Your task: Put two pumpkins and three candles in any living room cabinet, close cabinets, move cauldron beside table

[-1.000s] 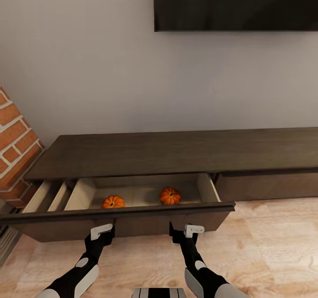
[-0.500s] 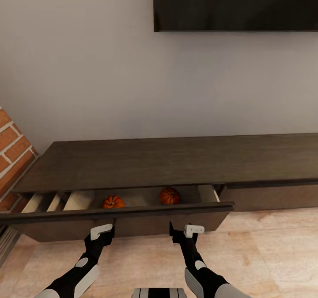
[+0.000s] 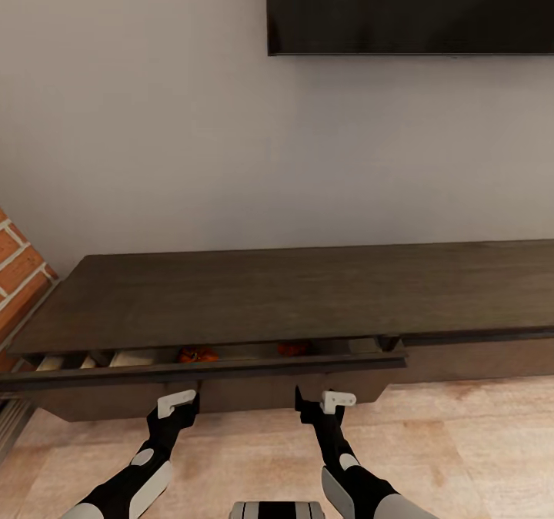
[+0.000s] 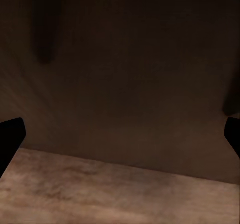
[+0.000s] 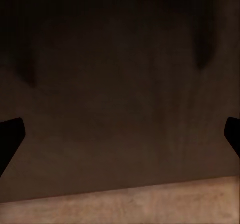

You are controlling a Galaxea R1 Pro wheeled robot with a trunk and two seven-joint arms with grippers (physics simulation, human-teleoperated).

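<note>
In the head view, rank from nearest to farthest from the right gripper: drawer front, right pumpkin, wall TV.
1. Drawer front, directly ahead of the right gripper.
2. Right pumpkin, just behind it inside the drawer.
3. TV, high on the wall.

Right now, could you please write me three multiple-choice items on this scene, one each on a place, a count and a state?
1. Where are the pumpkins?
A. On the cabinet top
B. Inside the drawer
C. On the floor

2. How many pumpkins show?
A. One
B. Two
C. Four

3. How does the drawer stand?
A. Shut flush
C. Pulled right out
B. Open by a narrow gap

Answers:
1 B: orange shows through the gap under the cabinet top.
2 B: two orange slivers, the second at.
3 B: a thin strip of beige interior shows behind the front, with the left claw and right claw against it.
</note>
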